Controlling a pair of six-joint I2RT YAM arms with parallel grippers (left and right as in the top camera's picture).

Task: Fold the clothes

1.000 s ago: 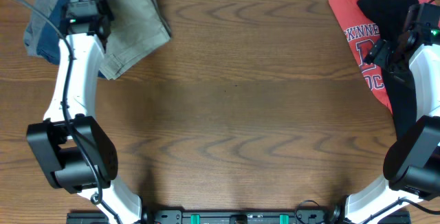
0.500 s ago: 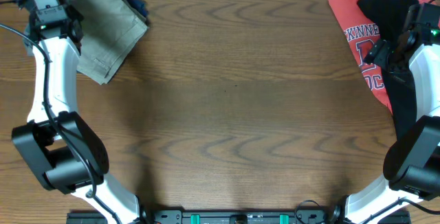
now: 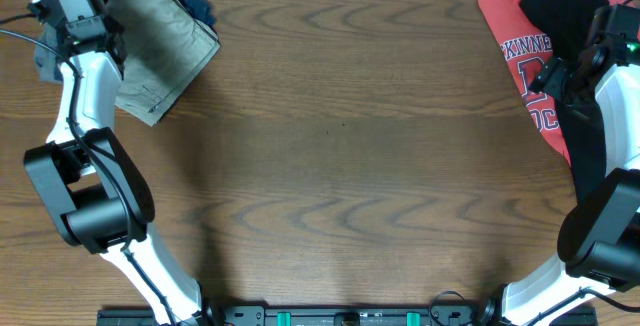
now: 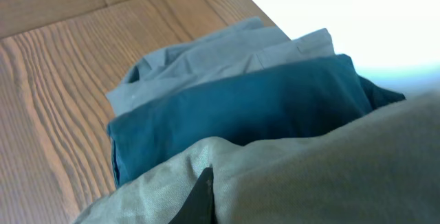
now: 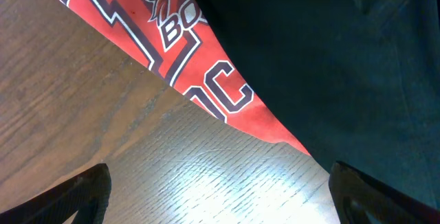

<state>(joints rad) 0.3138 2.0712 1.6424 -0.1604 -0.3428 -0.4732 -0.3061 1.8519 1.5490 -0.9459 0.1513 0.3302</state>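
Since a moment ago the left arm [image 3: 85, 96] has swung its wrist a little back to the right along the far edge of the bench [image 3: 340, 166], and the khaki trousers [image 3: 165, 41] have shifted with it; the right arm [image 3: 600, 106] has not moved. From overhead, the khaki trousers lie folded at the far left corner, just beside the left wrist. A navy garment [image 3: 197, 8] peeks out from under their far edge and a grey garment [image 3: 44, 54] shows on the other side of the arm. At the far right corner a red T-shirt [image 3: 515, 36] with white lettering lies flat with black trousers [image 3: 560, 11] over part of it, and the right wrist hangs above both. In the left wrist view the grey garment sits folded on the wood with the navy one on top, and the khaki cloth rises close to the lens over them. Only a dark sliver of the left pincer [image 4: 205, 198] shows, buried in that cloth, so it appears clenched on the khaki trousers, though we cannot be sure. In the right wrist view the right pincer [image 5: 227, 193] is released, with its two dark tips wide apart over bare wood, near the hem of the red T-shirt and the edge of the black trousers.
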